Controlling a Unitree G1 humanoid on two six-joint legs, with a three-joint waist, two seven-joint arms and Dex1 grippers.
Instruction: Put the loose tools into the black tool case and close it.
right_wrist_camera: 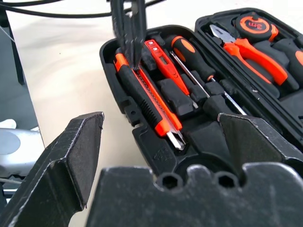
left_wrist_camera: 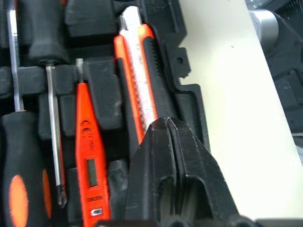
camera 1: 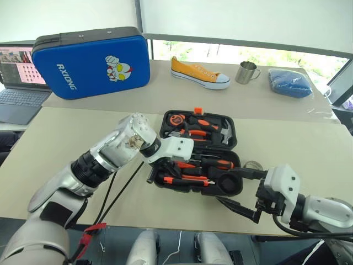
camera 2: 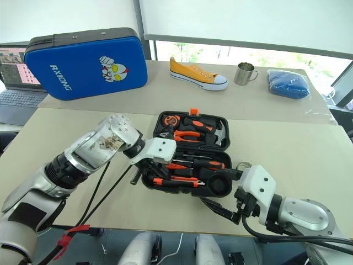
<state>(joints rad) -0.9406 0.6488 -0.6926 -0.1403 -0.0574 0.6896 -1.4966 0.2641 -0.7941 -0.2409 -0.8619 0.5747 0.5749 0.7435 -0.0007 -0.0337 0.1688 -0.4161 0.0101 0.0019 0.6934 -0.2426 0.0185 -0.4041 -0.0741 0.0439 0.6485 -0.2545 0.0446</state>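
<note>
While the left hand (right_wrist_camera: 130, 45), fingers pressed together, is pushing the utility knife (right_wrist_camera: 147, 100) into the black tool case (camera 1: 231, 190), the spread right hand (camera 1: 242, 190) is waiting; closing looks next.

beige tables (camera 1: 66, 138) under a bright window (camera 1: 248, 55) with white blinds (camera 1: 242, 22).

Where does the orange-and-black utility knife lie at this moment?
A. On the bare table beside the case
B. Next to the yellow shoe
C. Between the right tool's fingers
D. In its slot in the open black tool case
D: the utility knife lies seated in a slot along the outer edge of the open black tool case, with the shut left tool right over it.
</note>
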